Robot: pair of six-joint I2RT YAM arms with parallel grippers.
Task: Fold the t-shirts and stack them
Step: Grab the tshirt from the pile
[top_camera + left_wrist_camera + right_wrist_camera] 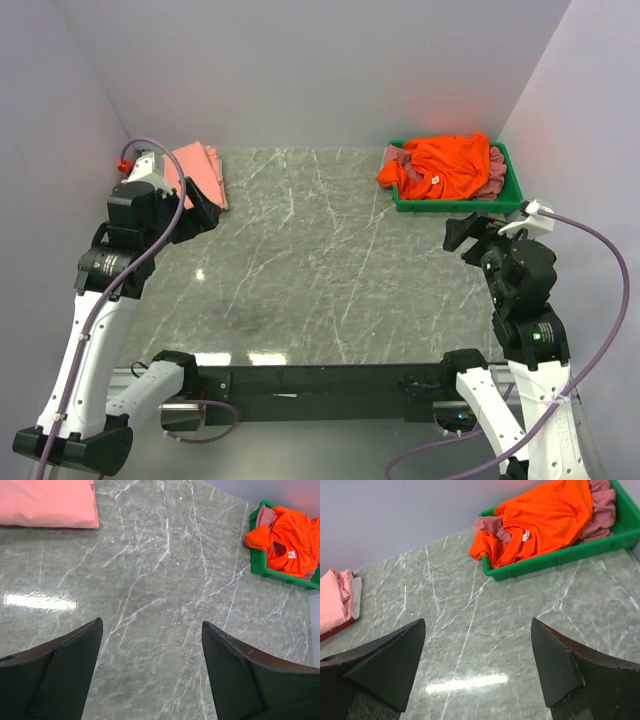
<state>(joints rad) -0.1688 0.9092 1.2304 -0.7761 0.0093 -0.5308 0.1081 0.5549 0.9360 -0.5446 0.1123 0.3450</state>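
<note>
A bright orange t-shirt point(446, 163) lies crumpled on top of dusty rose-mauve shirts point(494, 172) in a green bin point(458, 205) at the far right; it also shows in the right wrist view point(547, 517) and the left wrist view point(290, 537). A folded salmon-pink t-shirt point(203, 172) lies at the far left of the table, also seen in the left wrist view point(47, 502) and the right wrist view point(332, 602). My left gripper point(208, 210) is open and empty just near the folded shirt. My right gripper point(462, 235) is open and empty, just in front of the bin.
The grey marble table point(320, 260) is walled in by pale panels at the back and both sides. The green bin stands in the far right corner. A purple cable runs along each arm.
</note>
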